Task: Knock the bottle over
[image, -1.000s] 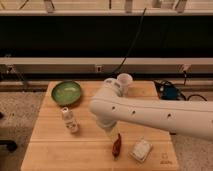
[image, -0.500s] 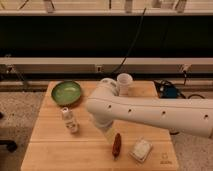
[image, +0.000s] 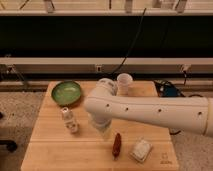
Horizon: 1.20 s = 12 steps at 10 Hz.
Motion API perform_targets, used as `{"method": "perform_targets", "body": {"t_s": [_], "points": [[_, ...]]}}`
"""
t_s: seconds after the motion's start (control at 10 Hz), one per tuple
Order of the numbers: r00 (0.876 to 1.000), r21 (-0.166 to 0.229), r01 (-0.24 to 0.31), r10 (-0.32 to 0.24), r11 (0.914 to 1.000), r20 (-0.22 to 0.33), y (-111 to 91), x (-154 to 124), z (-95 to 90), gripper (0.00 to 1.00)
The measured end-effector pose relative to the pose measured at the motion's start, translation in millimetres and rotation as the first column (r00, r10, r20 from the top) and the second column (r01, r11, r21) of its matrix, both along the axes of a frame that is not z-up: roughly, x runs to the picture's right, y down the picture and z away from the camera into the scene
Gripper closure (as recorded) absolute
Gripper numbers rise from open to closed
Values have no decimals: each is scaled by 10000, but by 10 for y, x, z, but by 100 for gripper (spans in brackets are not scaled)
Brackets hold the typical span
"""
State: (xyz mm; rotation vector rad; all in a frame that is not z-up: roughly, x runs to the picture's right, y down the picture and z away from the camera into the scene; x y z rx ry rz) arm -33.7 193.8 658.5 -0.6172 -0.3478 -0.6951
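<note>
The bottle is small and clear with a white cap and a pale label. It stands upright on the left half of the wooden table. My white arm reaches in from the right across the table. My gripper hangs under the arm's end, just right of the bottle with a small gap between them. It holds nothing that I can see.
A green bowl sits at the back left. A white paper cup stands at the back, behind the arm. A red-brown oblong object and a white packet lie at the front right. A blue object sits beyond the table's right edge.
The arm and gripper have moved left across the table, closer to the bottle. The bottle still stands upright in the same spot.
</note>
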Motion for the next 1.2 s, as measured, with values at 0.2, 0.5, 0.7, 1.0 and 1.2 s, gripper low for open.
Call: {"method": "perform_targets", "body": {"t_s": [0.2,0.5,0.7,1.0,1.2], "points": [[9999,-102,7,-6,9999,138,5,-86,25,65],[9996,-248,76,-70,9997,265,-1,-165,60,95],[9988,-308,222,-208,9993,448,-17,-311,82,100],[9984,-353,362,-346,9987,452,-17,-334,163,100],[9977,-412,500,-480,9979,480,-27,-364,192,100]]}}
